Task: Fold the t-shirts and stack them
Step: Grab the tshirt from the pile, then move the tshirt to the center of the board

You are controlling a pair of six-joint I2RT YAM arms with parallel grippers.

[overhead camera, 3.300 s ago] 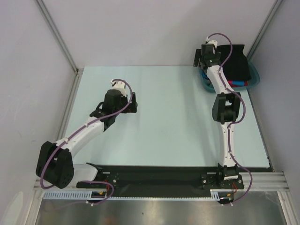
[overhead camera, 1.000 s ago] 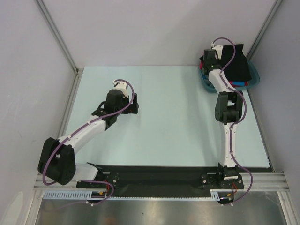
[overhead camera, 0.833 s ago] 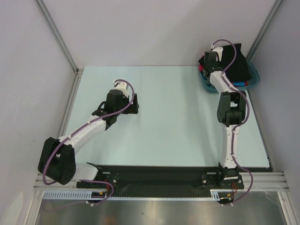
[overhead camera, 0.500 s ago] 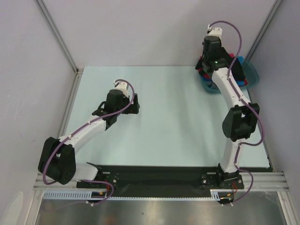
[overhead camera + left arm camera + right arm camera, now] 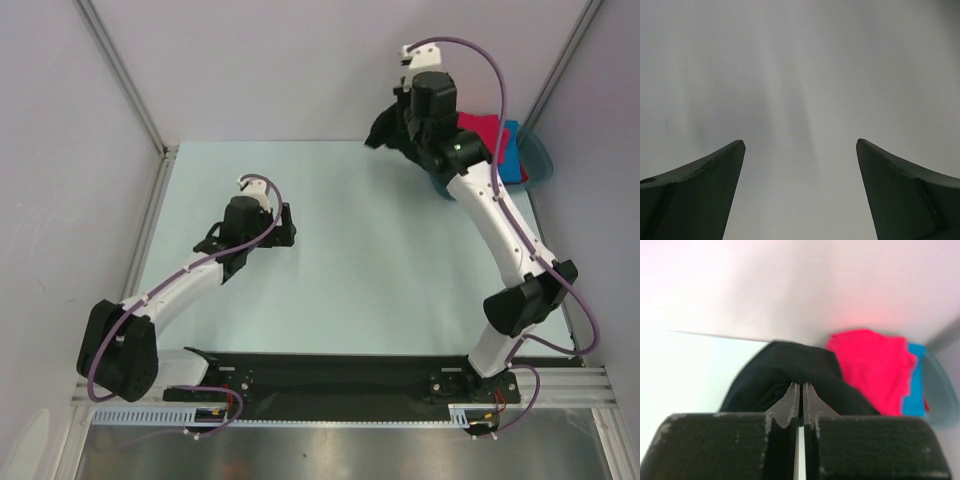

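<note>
Right tool (image 5: 800, 386) pinches black t-shirt (image 5: 772, 370) beside teal basin (image 5: 544, 158) holding pink t-shirt (image 5: 870, 360).

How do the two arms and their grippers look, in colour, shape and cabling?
The left arm and right arm have slim white links and bulky black joints; a purple cable loops along each. A small green light shows on the right arm. The left gripper and right gripper have dark wedge-shaped fingers.
</note>
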